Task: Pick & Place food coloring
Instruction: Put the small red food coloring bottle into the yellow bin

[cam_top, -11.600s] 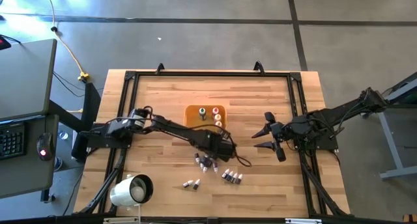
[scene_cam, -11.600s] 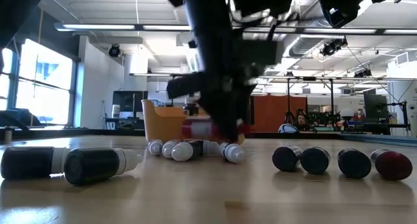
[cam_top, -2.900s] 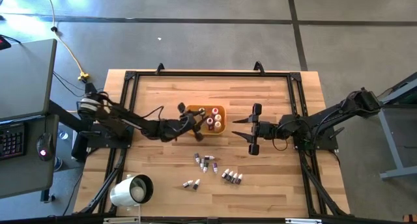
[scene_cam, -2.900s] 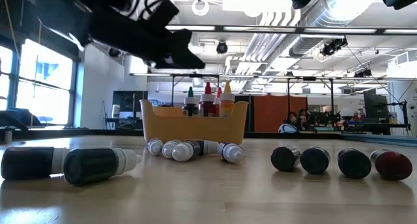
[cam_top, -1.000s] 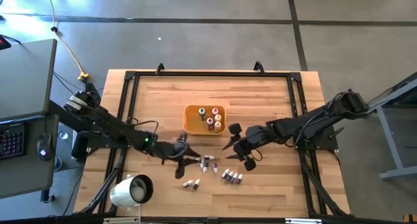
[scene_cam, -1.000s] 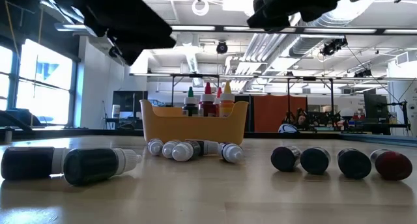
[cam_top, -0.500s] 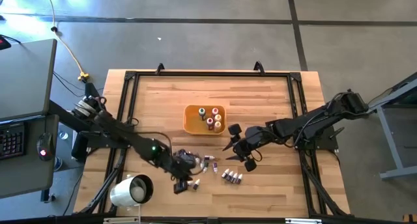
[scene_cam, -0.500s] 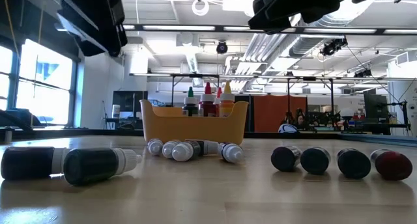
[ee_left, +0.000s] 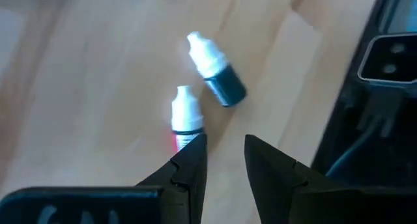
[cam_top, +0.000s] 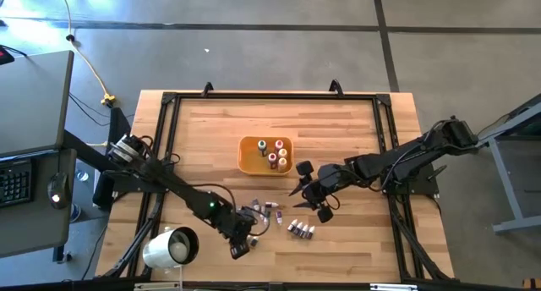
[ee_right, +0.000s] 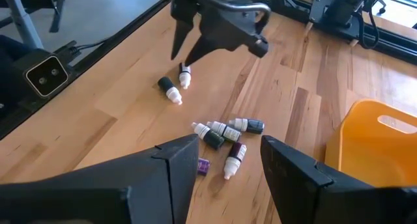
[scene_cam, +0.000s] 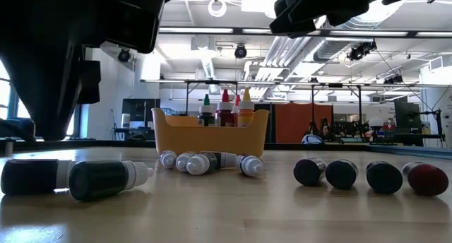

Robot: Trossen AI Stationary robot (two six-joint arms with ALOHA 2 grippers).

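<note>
1. Labels on the tiny white-capped food coloring bottles (ee_left: 186,116): I can't read any.
2. Left claw (ee_left: 225,155), narrowly parted, grasps nothing, hovering above two bottles lying on the wooden desk (cam_top: 355,130).
3. Right claw (ee_right: 225,149) is spread, empty.

Industrial lab: exposed ceiling ducts (scene_cam: 296,38), concrete floor (cam_top: 254,54).

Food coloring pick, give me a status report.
Left pincer narrowly parted over a red bottle, empty. Right pincer open, waiting above. Nothing blocking.
</note>
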